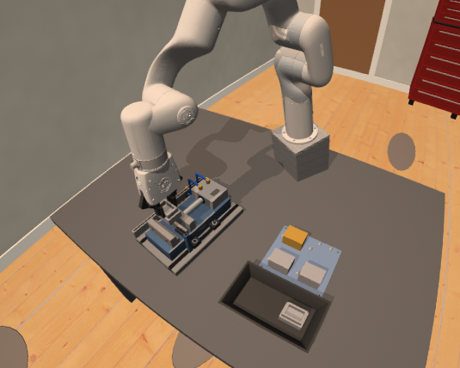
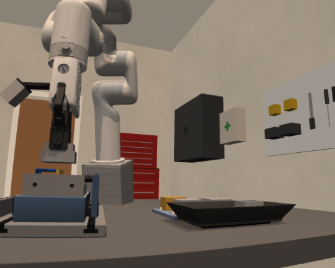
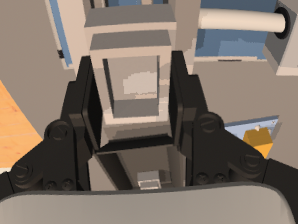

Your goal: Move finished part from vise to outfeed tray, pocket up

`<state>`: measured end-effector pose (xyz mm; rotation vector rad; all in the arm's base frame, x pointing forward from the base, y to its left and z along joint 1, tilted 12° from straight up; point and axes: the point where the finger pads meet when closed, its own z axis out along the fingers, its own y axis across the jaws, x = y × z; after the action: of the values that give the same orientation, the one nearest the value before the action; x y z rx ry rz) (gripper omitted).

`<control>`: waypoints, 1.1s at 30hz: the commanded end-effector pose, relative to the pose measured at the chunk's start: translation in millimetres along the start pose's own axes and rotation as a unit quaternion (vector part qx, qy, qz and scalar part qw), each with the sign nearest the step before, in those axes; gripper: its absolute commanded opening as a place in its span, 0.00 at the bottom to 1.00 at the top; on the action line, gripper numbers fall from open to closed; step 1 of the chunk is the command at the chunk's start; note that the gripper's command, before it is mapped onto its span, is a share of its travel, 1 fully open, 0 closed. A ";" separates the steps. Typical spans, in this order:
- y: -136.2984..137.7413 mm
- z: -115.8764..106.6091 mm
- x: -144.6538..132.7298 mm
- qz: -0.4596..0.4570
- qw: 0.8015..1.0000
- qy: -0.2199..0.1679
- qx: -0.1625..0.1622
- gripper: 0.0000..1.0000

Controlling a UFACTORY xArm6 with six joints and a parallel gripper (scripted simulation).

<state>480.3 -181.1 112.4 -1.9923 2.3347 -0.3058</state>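
My gripper [image 2: 58, 147] is shut on the finished part [image 2: 58, 156], a light grey block with a rectangular pocket. It holds the part a little above the blue vise [image 2: 52, 200]; a gap shows between the part and the vise jaws. In the top view the gripper [image 1: 165, 209] hangs over the vise [image 1: 187, 219] at the table's left. In the wrist view the part [image 3: 133, 92] sits between the black fingers, pocket side towards the camera. The dark outfeed tray [image 1: 276, 304] lies at the front right of the table; it also shows in the exterior view [image 2: 231, 211].
Another grey pocketed part [image 1: 293, 315] lies on the tray floor, at its right end. A blue fixture plate [image 1: 302, 259] behind the tray carries an orange block [image 1: 295, 237] and two grey blocks. The arm's base pedestal [image 1: 300, 152] stands at the back.
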 end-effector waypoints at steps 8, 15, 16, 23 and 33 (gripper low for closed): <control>-1.9 -8.9 0.4 0.000 1.000 0.000 0.003 0.00; -2.1 -8.9 -0.6 0.000 1.000 0.000 0.003 0.00; -2.7 -8.8 -2.6 -0.001 1.000 0.000 0.002 0.00; -16.9 -6.1 -69.0 -0.014 1.000 -0.002 -0.001 0.00; -21.9 -5.0 -171.4 -0.034 0.999 -0.002 -0.003 0.00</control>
<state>521.7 -43.2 107.9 -2.0640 2.2788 -0.2900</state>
